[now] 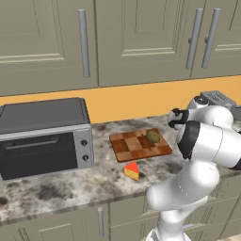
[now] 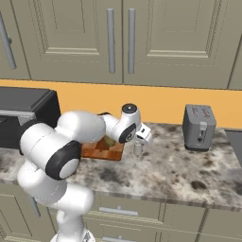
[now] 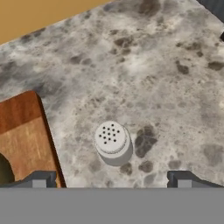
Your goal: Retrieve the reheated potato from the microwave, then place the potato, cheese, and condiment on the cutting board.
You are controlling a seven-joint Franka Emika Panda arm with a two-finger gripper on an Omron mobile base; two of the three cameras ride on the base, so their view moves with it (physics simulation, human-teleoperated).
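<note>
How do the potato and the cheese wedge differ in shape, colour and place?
The potato is a rounded olive-brown oval; the cheese wedge is angular, yellow-orange with a red top. The potato lies on the checkered cutting board; the cheese wedge sits off it on the counter. Both are small.

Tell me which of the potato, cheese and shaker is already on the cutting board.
The potato: it sits on the cutting board's far right corner. The cheese lies on the counter in front of the board; the shaker stands on the counter to the board's right.
</note>
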